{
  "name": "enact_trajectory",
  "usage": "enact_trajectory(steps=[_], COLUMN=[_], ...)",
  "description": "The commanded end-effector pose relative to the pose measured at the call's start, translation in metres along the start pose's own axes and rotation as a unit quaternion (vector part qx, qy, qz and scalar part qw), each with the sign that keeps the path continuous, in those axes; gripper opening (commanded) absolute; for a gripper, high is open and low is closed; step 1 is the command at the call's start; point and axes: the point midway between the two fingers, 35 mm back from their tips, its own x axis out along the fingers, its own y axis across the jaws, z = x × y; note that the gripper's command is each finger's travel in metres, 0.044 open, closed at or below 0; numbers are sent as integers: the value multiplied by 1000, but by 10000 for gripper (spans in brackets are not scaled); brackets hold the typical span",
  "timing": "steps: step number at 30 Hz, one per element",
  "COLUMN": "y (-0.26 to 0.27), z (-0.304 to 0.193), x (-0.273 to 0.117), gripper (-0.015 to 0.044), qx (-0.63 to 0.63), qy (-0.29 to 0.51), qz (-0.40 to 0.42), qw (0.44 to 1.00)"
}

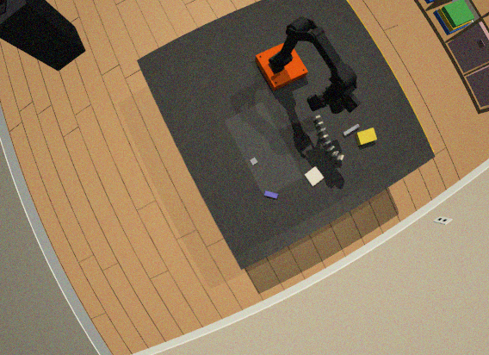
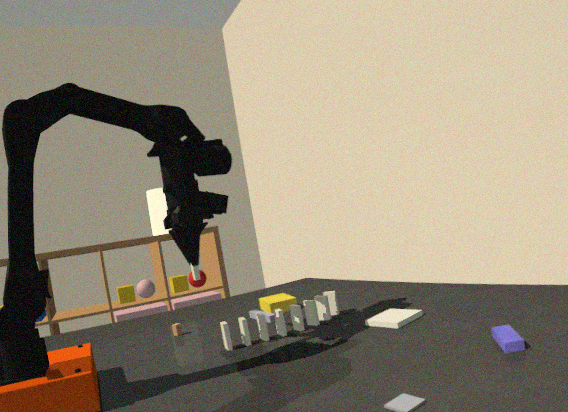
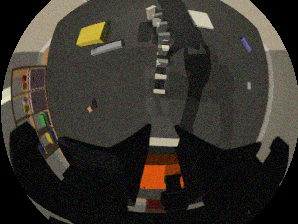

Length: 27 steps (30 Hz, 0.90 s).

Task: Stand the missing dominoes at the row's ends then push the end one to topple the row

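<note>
One domino (image 2: 195, 272) (image 3: 164, 142) between the jaws (image 2: 194, 264), above the mat (image 1: 207, 160) (image 2: 450, 346) (image 3: 125, 115).

Seen from the arm's base (image 1: 297, 71) (image 2: 75, 393) (image 3: 152, 176), the row of dominoes (image 1: 325, 143) (image 2: 297, 318) (image 3: 160, 77) stands ahead on the bench (image 1: 194, 139) (image 2: 450, 366) (image 3: 120, 75). Left of the row lie a bar (image 1: 351, 129) (image 2: 261, 316) (image 3: 107, 48), then a block (image 1: 367, 136) (image 2: 278, 302) (image 3: 92, 34) just beyond the bar. A small block (image 2: 176, 329) (image 3: 90, 109) is also left, before the row's near end. Right of the row lie a slab (image 1: 314, 176) (image 2: 395, 317) (image 3: 201, 19) near its far end and, well apart, a thin tile (image 1: 253, 161) (image 2: 405, 402) (image 3: 249, 85) and an oblong piece (image 1: 271, 195) (image 2: 508, 338) (image 3: 246, 44).
</note>
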Motion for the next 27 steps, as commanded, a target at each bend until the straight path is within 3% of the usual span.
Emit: enact_trajectory(steps=[1,22,27], y=[1,-1,-2], z=[2,-2,-4], x=[19,125,132], gripper=[107,107,107], qx=[4,4,4], qy=[8,8,9], qz=[-5,-5,-5], qw=[1000,1000,1000])
